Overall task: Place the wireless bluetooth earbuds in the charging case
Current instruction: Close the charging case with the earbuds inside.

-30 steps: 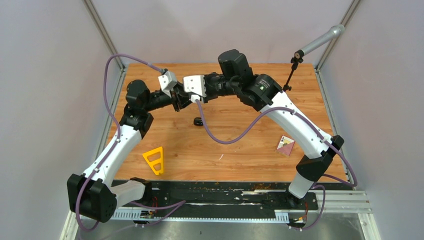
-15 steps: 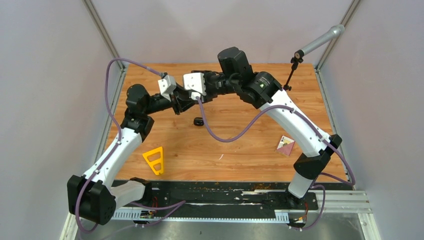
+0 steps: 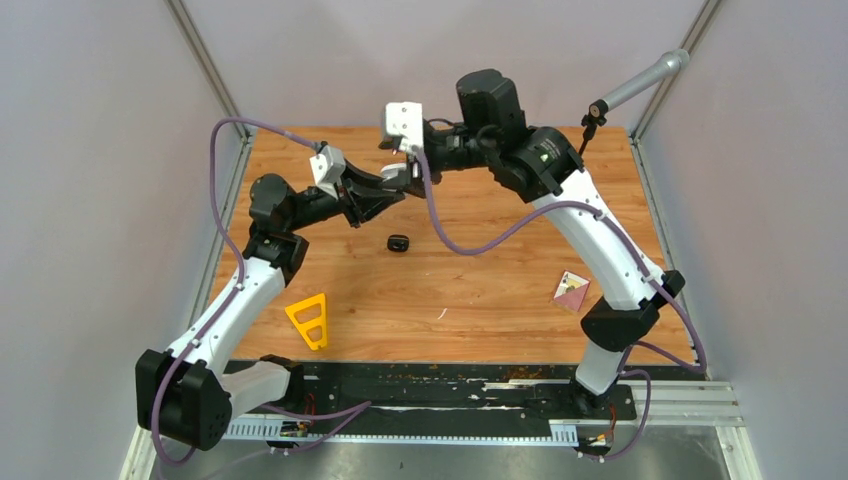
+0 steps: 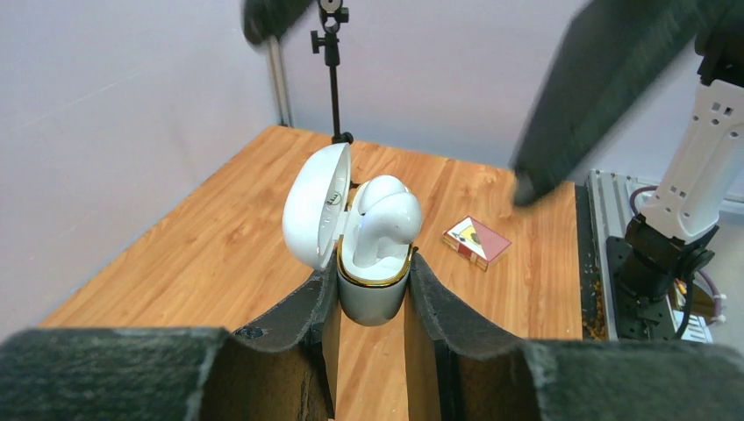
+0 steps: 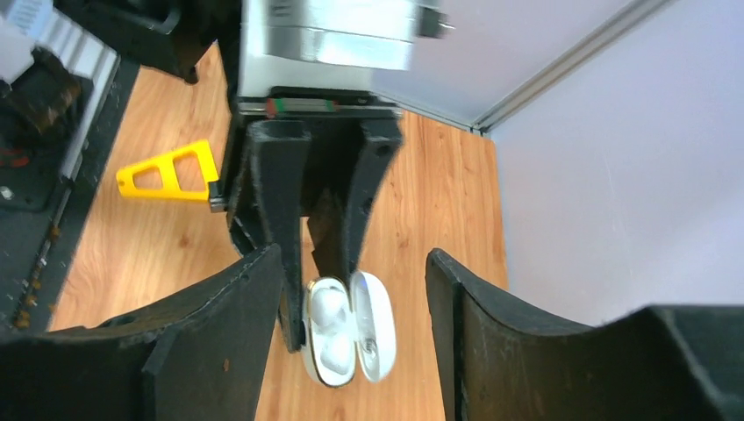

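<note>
Two white earbuds point(image 4: 383, 217) sit in the open charging case point(image 4: 373, 294), and the front one looks slightly proud, so check that it is fully seated. Your left fingers point(image 4: 443, 303) clench the case, holding it above the surface point(image 4: 219, 237). Your right fingers point(image 5: 232, 303) have just spread, empty, and lifted away above the case, with the wrist raised and tipped down toward it.

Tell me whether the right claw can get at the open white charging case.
Probably yes: the right claw stands open near the glossy white oval charging case, which the left claw grips; nothing lies between.
</note>
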Action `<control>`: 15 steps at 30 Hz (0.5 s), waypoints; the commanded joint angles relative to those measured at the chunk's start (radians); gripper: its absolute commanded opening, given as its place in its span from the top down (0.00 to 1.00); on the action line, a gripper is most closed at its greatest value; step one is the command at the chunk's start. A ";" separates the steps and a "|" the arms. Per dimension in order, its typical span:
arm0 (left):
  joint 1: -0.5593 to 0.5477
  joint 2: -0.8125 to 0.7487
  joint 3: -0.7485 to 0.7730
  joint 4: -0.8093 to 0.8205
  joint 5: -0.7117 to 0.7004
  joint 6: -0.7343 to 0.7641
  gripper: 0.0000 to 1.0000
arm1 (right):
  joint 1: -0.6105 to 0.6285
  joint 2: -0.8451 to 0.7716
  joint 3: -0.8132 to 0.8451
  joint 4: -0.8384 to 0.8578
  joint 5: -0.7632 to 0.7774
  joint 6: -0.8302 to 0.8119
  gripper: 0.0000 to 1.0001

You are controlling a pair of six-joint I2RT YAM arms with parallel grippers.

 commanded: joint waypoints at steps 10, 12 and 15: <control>-0.003 -0.023 -0.018 0.060 -0.006 -0.043 1.00 | -0.221 -0.024 -0.026 0.139 -0.233 0.459 0.32; -0.002 -0.023 -0.016 0.052 -0.003 -0.041 1.00 | -0.208 -0.022 -0.031 0.082 -0.260 0.434 0.30; -0.003 -0.023 -0.013 0.046 0.005 -0.034 1.00 | -0.177 -0.025 -0.043 0.038 -0.246 0.396 0.28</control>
